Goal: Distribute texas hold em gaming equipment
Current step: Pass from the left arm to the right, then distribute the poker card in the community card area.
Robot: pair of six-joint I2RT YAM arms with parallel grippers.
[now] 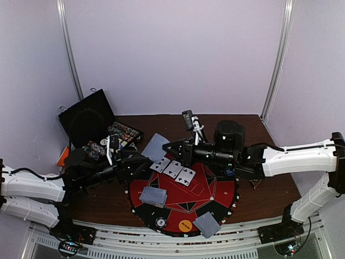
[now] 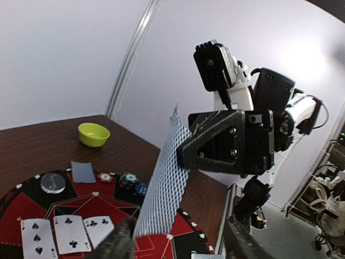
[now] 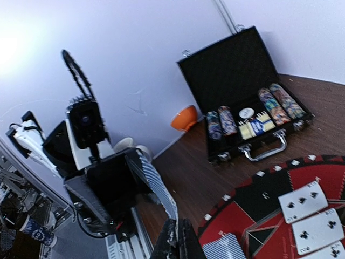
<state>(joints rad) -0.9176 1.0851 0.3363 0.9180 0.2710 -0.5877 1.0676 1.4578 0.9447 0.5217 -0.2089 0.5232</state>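
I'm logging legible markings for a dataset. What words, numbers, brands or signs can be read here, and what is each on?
No word, brand or number is readable.
Spade card: black spade pips; corner index too small.
Middle club card: black club pips; index too small.
Right club card: black club pips; index too small.
Orange button disc: dark print, too blurred.

Counts, clock positions on the mat [image 1: 218, 191], top view: 3 face-up cards [image 1: 172, 169] in a row just off centre toward 11. 4 face-down: raised card [image 1: 156, 147] at 11, 9 o'clock pile [image 1: 153, 196], 5 o'clock pile [image 1: 207, 224], flat card near the top. 3 button discs: orange disc [image 1: 185, 225] at 6, dark disc [image 1: 160, 222] at 7, dark disc near the top. 1 chip case [image 1: 86, 121]. 2 bowls: lime-green bowl [image 2: 93, 134], orange bowl [image 3: 186, 117].
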